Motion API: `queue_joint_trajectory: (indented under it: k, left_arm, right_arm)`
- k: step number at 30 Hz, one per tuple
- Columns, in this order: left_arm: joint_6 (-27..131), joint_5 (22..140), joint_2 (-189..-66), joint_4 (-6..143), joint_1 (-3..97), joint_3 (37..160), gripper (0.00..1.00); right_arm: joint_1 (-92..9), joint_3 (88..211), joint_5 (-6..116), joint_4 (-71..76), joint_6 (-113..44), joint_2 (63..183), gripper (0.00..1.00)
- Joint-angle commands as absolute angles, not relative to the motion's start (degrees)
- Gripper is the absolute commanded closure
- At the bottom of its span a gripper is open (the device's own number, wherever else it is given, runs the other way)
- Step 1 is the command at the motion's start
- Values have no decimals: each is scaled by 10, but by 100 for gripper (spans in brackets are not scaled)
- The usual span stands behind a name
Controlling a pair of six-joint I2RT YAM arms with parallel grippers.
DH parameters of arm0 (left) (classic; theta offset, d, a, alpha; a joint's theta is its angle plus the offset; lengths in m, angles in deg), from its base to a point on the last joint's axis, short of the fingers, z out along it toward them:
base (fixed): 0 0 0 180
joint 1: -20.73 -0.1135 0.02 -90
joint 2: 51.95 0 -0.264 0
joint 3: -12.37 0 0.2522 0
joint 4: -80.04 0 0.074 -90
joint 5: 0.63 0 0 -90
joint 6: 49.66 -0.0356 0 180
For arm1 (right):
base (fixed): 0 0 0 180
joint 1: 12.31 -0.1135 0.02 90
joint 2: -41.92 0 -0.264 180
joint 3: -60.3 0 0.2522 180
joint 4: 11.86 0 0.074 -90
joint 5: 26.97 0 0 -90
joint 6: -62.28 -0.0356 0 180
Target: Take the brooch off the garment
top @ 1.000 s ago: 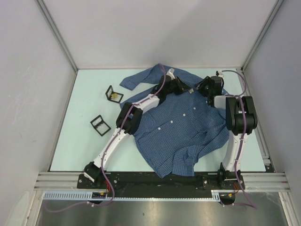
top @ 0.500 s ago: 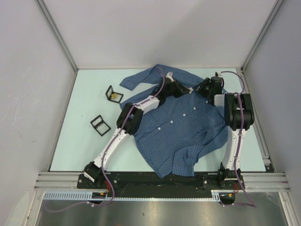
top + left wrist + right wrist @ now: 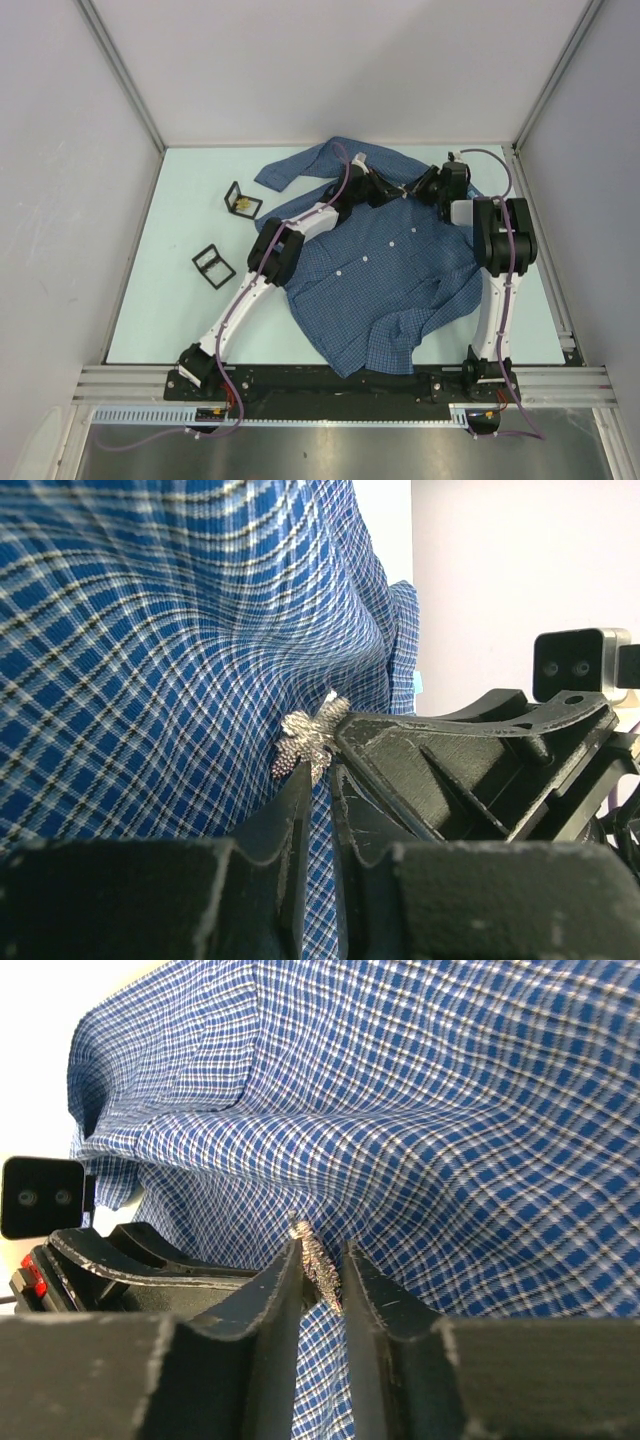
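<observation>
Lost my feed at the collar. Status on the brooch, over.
Left gripper: jaws narrow, below brooch. Right gripper: jaws flank brooch, grip unconfirmed. Brooch on tented garment. Nothing blocking.

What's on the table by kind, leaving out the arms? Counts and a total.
shirt: 1
brooch: 1
black frame boxes: 2
Total: 4

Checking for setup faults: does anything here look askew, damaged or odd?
The shirt lies crooked and rumpled, its near edge folded over, and the cloth bunches into ridges around the brooch. Nothing looks torn or spilled.
</observation>
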State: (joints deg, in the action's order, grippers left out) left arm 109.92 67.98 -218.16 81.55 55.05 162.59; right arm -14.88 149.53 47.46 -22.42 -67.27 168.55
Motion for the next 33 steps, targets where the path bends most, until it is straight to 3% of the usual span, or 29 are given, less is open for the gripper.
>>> queue_joint_trajectory:
  k: [1,7,10,18,27,33]
  left_arm:
    - [1081,670,-2151,801,548,1628,83]
    - [1054,607,-2119,847,532,1596,75]
    - [1004,591,-2084,831,526,1576,66]
    - [901,633,-2013,771,526,1524,58]
    - [932,655,-1997,774,516,1478,52]
    - [948,666,-2000,755,506,1472,53]
  right_arm:
    - [-155,1521,468,-238,-652,1691,75]
    - [-166,1523,506,-203,-616,1673,96]
    - [-177,1523,539,-179,-587,1657,100]
    - [-211,1539,658,-96,-523,1622,100]
    - [-294,1631,825,47,-423,1647,100]
    - [-315,1695,820,101,-413,1687,97]
